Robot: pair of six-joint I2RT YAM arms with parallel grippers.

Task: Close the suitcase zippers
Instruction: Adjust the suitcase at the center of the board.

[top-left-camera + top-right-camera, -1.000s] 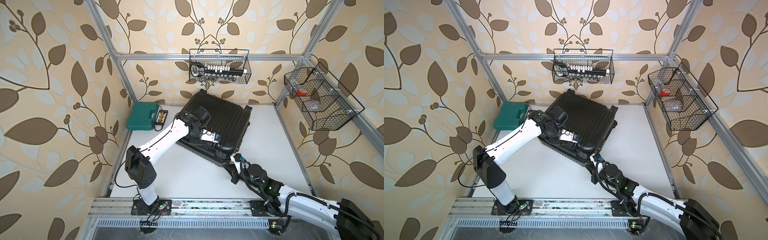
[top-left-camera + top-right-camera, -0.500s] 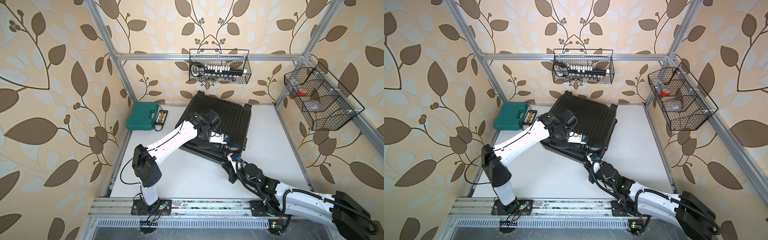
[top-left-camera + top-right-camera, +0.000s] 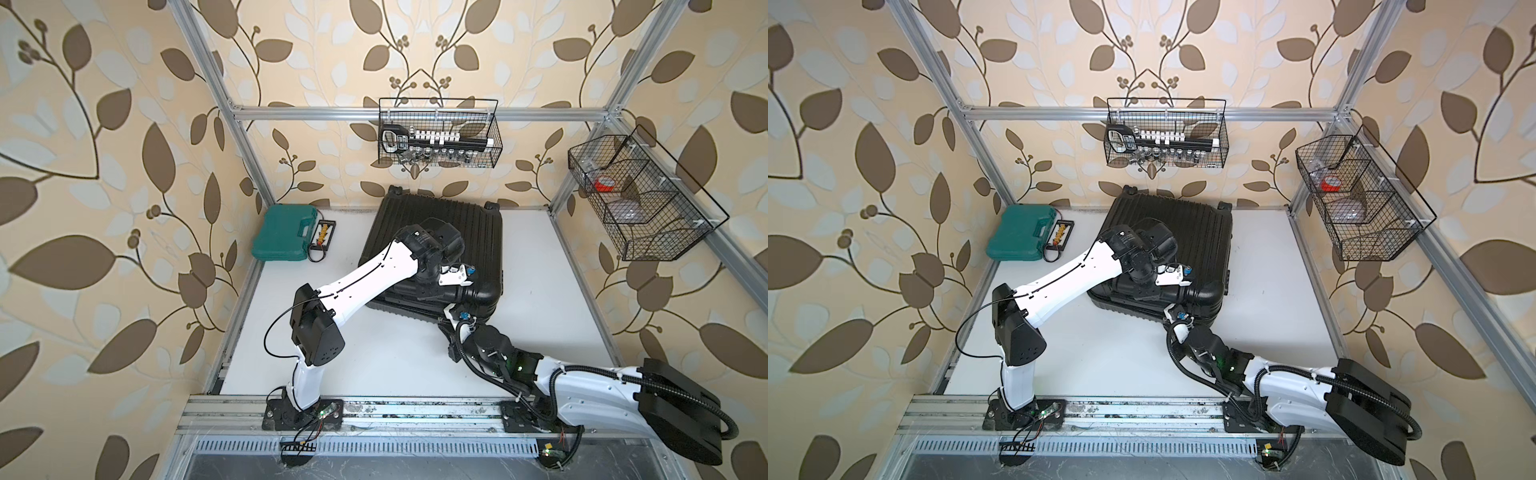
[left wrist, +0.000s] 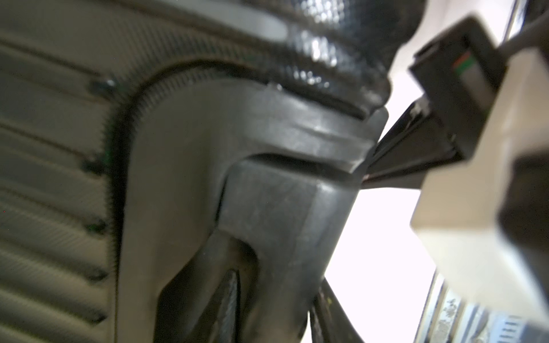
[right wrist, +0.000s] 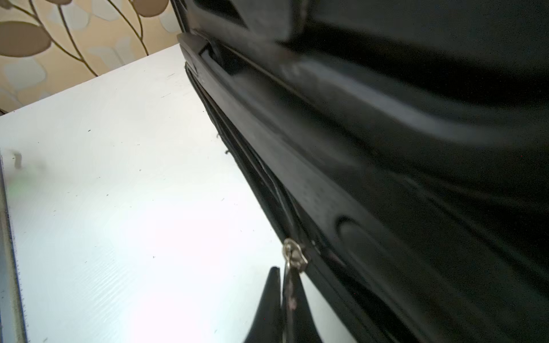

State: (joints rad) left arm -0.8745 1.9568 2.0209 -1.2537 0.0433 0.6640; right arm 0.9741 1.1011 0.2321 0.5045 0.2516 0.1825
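We saw suitcase [image 3: 473,224] flat on table [image 3: 548,291], swung squarer to back wall than a second before. Left gripper [image 3: 459,276] had shifted to its near right corner; its jaws were partly open, most likely stopped on the suitcase. Right gripper [image 5: 282,285] stayed pinched on silver zipper pull [image 5: 292,255].

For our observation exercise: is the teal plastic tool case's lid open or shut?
Shut: in both top views the teal plastic tool case lies flat, lid down.

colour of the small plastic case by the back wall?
Teal. The small case shows best in a top view.
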